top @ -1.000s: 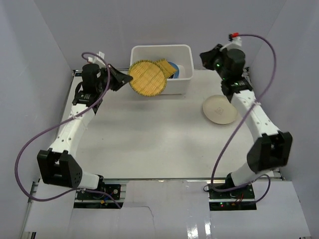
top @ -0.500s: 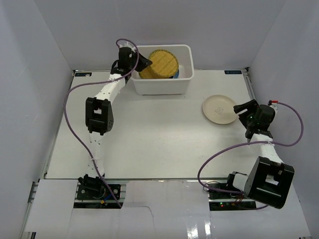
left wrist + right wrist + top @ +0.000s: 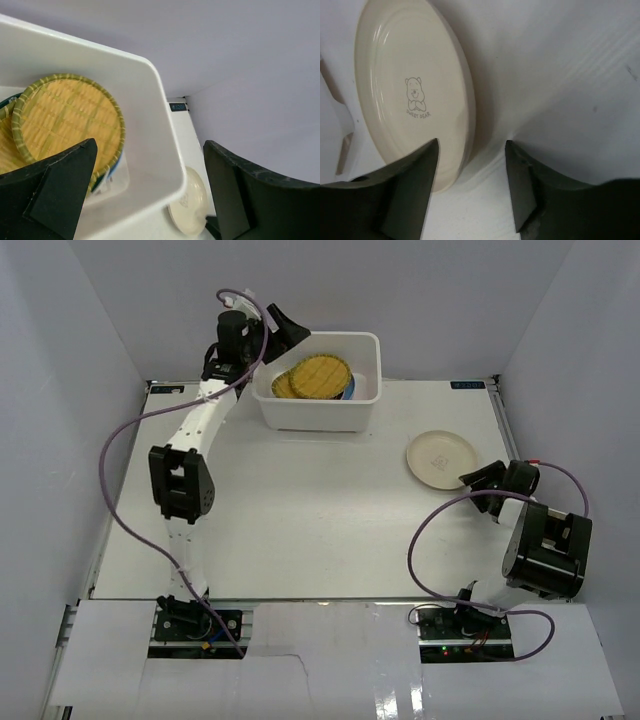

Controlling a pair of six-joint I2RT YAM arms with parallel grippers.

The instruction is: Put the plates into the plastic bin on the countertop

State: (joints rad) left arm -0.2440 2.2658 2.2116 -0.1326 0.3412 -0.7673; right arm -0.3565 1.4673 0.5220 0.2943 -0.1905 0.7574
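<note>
The white plastic bin (image 3: 320, 412) stands at the back of the countertop (image 3: 300, 500). Inside it a round yellow bamboo plate (image 3: 320, 374) (image 3: 70, 120) lies over another yellow woven plate (image 3: 281, 386) and a blue one (image 3: 349, 391). My left gripper (image 3: 287, 328) (image 3: 150, 192) hangs open above the bin's back left corner, holding nothing. A cream plate (image 3: 440, 459) (image 3: 410, 95) (image 3: 188, 201) lies flat on the right of the countertop. My right gripper (image 3: 478, 480) (image 3: 470, 187) is low at the plate's near right edge, open, the rim just inside its left finger (image 3: 405, 195).
Pale walls close in the countertop on three sides. Purple cables loop from both arms. The left arm reaches along the left side to the bin. The right arm is folded low by the right edge near its base (image 3: 545, 555).
My left gripper opened and let go of the round bamboo plate, which now lies in the bin. The right arm swung from the back right down to the cream plate and opened.
</note>
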